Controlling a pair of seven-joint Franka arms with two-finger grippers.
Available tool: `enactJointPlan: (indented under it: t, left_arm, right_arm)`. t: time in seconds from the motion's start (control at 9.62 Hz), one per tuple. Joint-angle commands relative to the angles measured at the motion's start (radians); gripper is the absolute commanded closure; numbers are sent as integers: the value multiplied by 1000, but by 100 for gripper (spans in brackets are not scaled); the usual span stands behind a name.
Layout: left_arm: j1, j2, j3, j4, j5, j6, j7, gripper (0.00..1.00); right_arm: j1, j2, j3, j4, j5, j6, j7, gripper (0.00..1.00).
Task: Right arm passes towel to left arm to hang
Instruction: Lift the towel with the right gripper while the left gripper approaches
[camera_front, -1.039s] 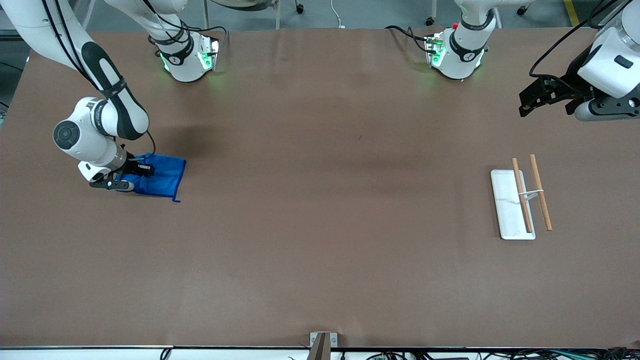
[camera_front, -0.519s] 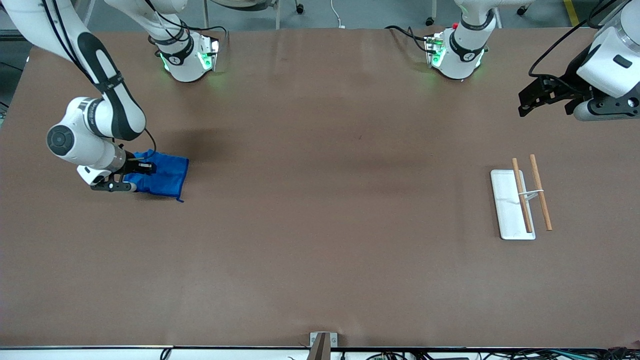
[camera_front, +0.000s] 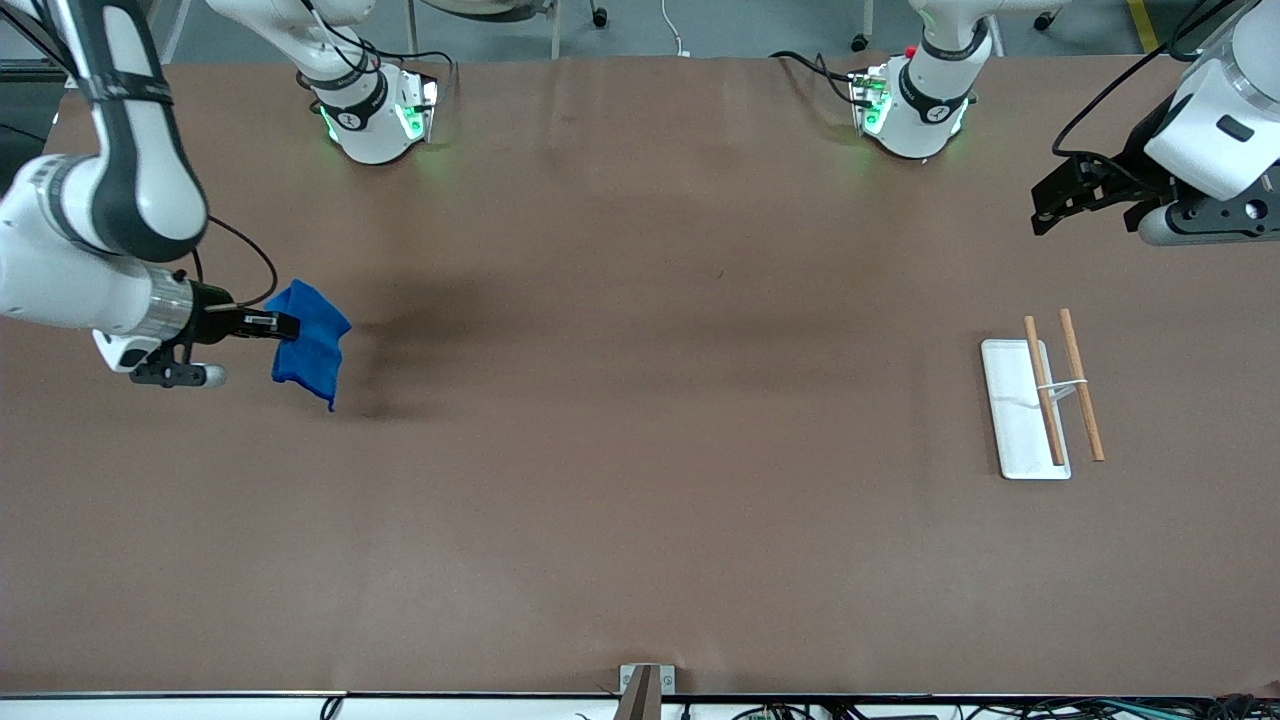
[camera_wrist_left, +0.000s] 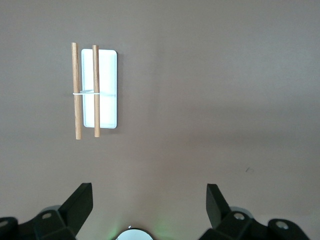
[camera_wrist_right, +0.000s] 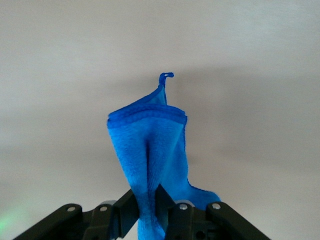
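Observation:
The royal-blue towel (camera_front: 310, 342) hangs bunched in my right gripper (camera_front: 285, 326), lifted off the brown table at the right arm's end. In the right wrist view the towel (camera_wrist_right: 147, 145) droops from the shut fingers (camera_wrist_right: 127, 207), its hem and corner loop showing. My left gripper (camera_front: 1045, 205) is open and empty, held in the air over the left arm's end of the table. The left wrist view shows its spread fingers (camera_wrist_left: 80, 202) and the two wooden rods (camera_wrist_left: 86, 90) of the rack below.
A white base plate (camera_front: 1012, 410) with two wooden rods (camera_front: 1062, 388) across it stands toward the left arm's end. The arm bases (camera_front: 375, 110) stand along the table's edge farthest from the front camera.
My right gripper has risen with the towel: the cloth lay flat on the table before and now hangs bunched in the air. The left gripper has barely shifted.

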Motion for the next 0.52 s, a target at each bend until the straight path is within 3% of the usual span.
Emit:
enactJointPlan:
  t: [0.0, 0.42]
  left_arm:
    - [-5, 17, -18, -8, -8, -11, 7, 0]
    - [1, 43, -21, -9, -57, -11, 20, 0]
  right_arm:
    - [49, 6, 0, 64, 166, -33, -1, 100]
    - [162, 9, 0, 138, 465, -20, -5, 100]
